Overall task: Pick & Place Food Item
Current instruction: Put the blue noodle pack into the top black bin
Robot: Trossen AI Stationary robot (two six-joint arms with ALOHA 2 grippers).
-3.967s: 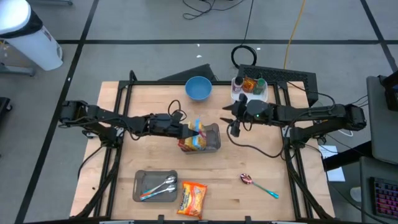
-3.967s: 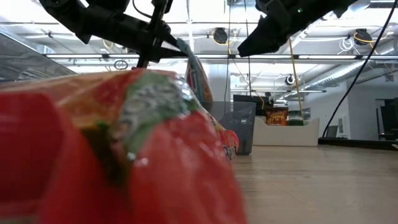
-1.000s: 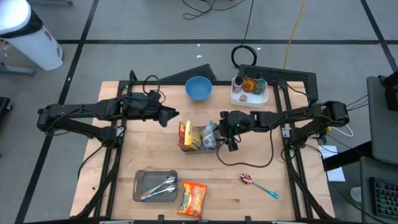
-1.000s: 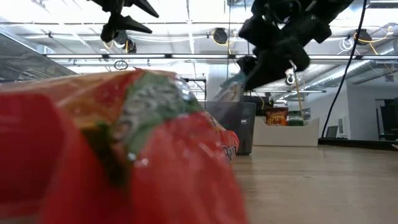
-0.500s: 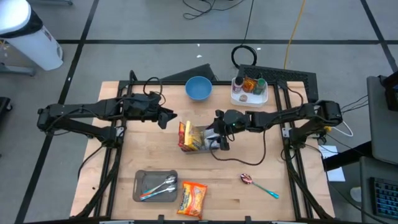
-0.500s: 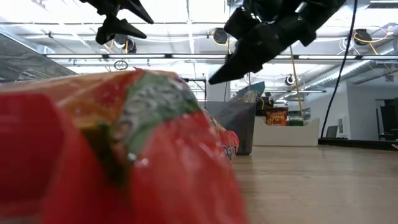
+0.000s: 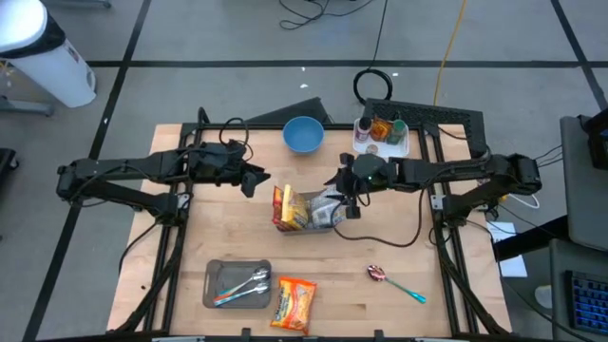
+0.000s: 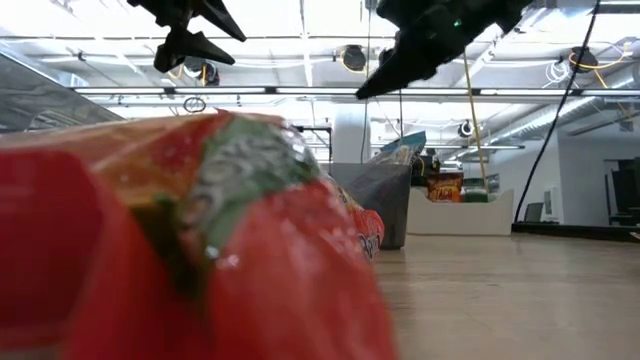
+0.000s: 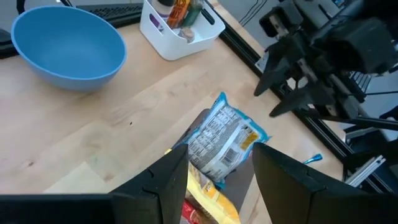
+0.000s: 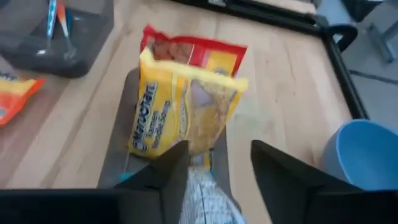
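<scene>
Three packets stand in the grey bin (image 7: 321, 217) mid-table: yellow noodles (image 10: 183, 102), a red packet and a silver packet (image 9: 222, 140). The right gripper (image 7: 343, 190) hovers above, fingers parted, empty. The left gripper (image 7: 258, 179) waits open, left of the bin. Placing isn't done yet; next, grip the silver packet to settle it in the bin.

A grey bin (image 7: 328, 220) sits mid-counter, packed with food packets standing on edge — a yellow ramen pack (image 10: 180, 107) backed by a red one (image 10: 193, 50), and a blue-edged silvery packet (image 9: 221, 142) leaning out of its far end. Another orange snack bag (image 7: 294, 304) lies flat near the counter's front edge.
</scene>
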